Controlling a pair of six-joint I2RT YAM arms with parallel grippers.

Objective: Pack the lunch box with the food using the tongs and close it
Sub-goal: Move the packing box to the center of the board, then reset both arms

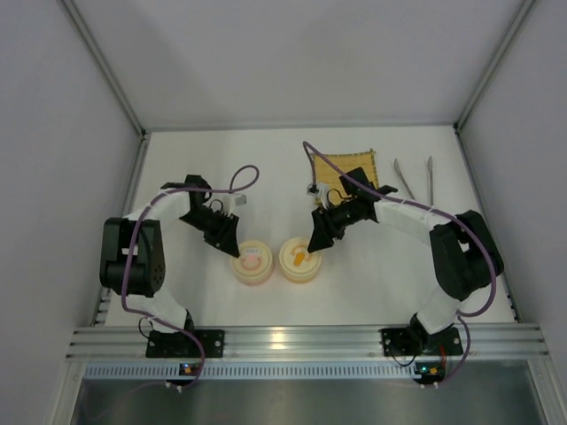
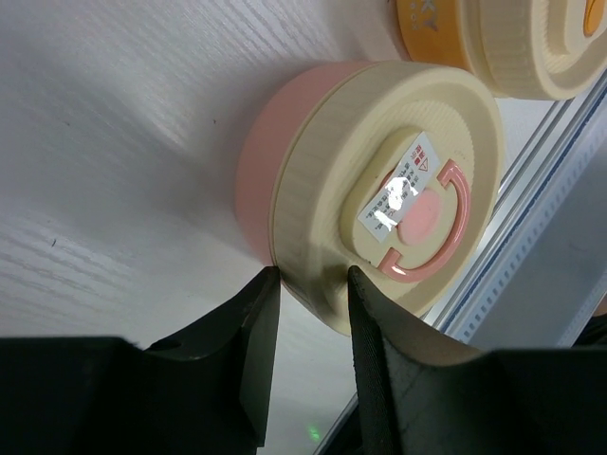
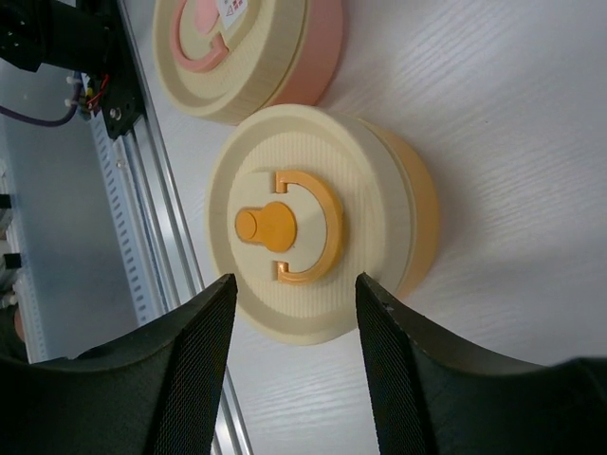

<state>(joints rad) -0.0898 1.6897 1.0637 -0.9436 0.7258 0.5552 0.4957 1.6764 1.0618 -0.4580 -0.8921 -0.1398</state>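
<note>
Two round lidded containers sat side by side on the white tabletop (image 1: 372,274), each with an arm poised at it. The left gripper (image 2: 305,284) hung at the far edge of the round pink plastic lunch box with a cream ribbed lid (image 2: 379,190). Its jaws stood only narrowly apart, and the rim of that lid lay right at the gap between them; whether the pads were actually pressing on the rim could not be told. The right gripper (image 3: 296,289) was spread wide, its two fingers flanking the far edge of the round orange plastic lunch box with a cream lid and orange knob (image 3: 313,227), holding nothing and seemingly not yet touching it.

Both lids sat down on their boxes, so the scene would fit boxes waiting to be opened for packing as well as boxes already filled and closed; what was inside was hidden. The pair of metal tongs (image 1: 416,180) lay well beyond the right gripper, near the far right corner, just beside a yellow woven mat (image 1: 347,168) partly hidden by the right arm. No food was clearly visible.

Any lid handling here would call for a squared, even grip on the rim.
</note>
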